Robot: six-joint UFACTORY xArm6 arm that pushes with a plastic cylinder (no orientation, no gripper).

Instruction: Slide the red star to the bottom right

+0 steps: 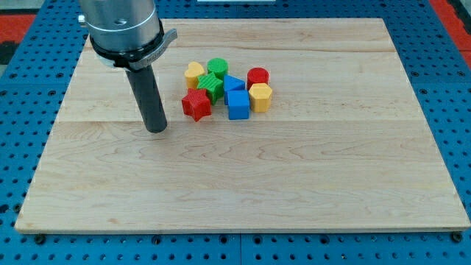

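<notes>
Standing on the board to the view's left of the cluster, my tip (156, 129) had no jaws to open or close; it was a bare rod, holding nothing and touching no block. The red star (196, 104) lay just to the view's right of my tip and slightly toward the view's top, apart from it, at the cluster's near-left corner. Beyond the star from my tip sat the green star (211, 86), apparently touching it, with the yellow heart (194, 72) and green cylinder (218, 67) further up, and the blue cube (238, 105), another blue block (233, 83), red cylinder (257, 76) and yellow hexagon (260, 96) further right. By my judgement the approach step was in hand, the push not yet begun. The next move seemingly called for getting behind the star on its upper-left side, then driving it down-right clear of the blue cube. The wooden board (294, 191) lay bare that way, resting on a blue pegboard (22, 81).
</notes>
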